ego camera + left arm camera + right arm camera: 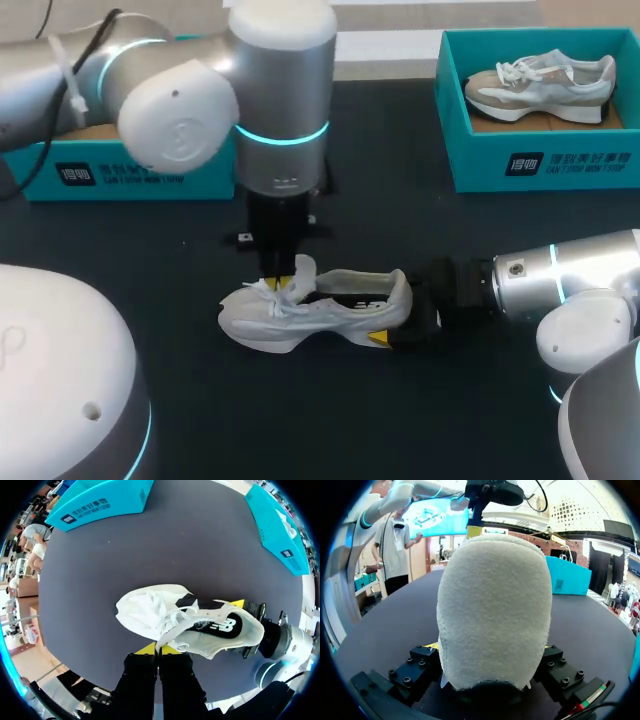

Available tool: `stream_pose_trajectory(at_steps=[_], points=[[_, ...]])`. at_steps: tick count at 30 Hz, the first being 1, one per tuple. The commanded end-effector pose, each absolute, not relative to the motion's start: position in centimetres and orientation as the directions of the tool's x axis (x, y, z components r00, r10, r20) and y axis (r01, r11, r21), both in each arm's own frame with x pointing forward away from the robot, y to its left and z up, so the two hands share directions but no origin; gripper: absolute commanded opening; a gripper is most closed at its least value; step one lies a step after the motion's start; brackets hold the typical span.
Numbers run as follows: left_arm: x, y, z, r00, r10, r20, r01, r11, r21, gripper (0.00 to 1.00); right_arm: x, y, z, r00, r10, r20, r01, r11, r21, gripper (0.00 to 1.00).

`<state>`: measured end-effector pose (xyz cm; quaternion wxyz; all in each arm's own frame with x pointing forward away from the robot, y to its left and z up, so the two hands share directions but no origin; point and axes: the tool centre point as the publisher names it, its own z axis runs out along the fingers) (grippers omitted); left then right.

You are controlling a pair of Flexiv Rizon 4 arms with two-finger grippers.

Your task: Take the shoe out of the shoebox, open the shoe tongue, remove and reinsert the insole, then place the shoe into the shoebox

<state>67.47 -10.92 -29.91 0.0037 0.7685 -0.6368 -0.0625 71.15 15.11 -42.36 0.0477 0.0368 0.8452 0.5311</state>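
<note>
Near the middle of the dark table (450, 230), a white shoe (320, 310), upright on its sole, toe toward the left arm's side and heel toward the right arm's. White upper, thick white sole curving up at the toe, loose white laces (272, 298) bunched over the forefoot. Black inside the opening, as seen from the left wrist view, with a black patch at the throat. Heel (495, 605) pale and nubbly in the right wrist view, rounded at the top and filling most of that view.

Above the lacing, the left gripper (275, 285), pointing straight down from its arm. Yellow tips nearly together in the left wrist view and clenched on a thin white strip of the shoe; lace or tongue edge, impossible to tell. A white flap of the tongue (303, 268) upright just beside the fingers.

At the heel, the right gripper (405, 312), lying low along the table, one finger on each side and clamped on the heel.

At the table's far left, a teal shoebox (130, 175), partly behind the left arm. At the far right, a second teal shoebox (540, 165) with a beige-and-grey sneaker (540, 85) inside, well apart from the white shoe.
</note>
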Motion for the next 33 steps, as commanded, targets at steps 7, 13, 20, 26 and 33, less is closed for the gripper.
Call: stream_pose_trajectory(at_steps=[7,13,20,26,33], points=[[67.6,-6.5,-32.1,0.292,-0.956,0.000,-0.949,-0.290,0.122,0.00,71.6,15.8,-43.3,-0.992,0.115,-0.043,0.012,0.437,0.899,0.00],[68.2,-5.5,-34.4,0.334,-0.942,-0.035,-0.930,-0.336,0.152,0.00,71.6,15.8,-43.3,-0.992,0.115,-0.043,0.012,0.437,0.899,0.00],[68.0,-5.0,-37.3,0.356,-0.930,-0.086,-0.911,-0.366,0.191,0.00,71.6,15.8,-43.3,-0.992,0.115,-0.043,0.012,0.437,0.899,0.00],[67.3,-4.2,-38.4,0.370,-0.923,-0.106,-0.895,-0.385,0.225,0.00,71.6,15.8,-43.3,-0.992,0.115,-0.043,0.012,0.437,0.899,0.00],[65.9,-3.7,-37.2,0.371,-0.925,-0.081,-0.891,-0.379,0.248,0.49,71.6,15.8,-43.3,-0.992,0.115,-0.043,0.012,0.437,0.899,0.00]])
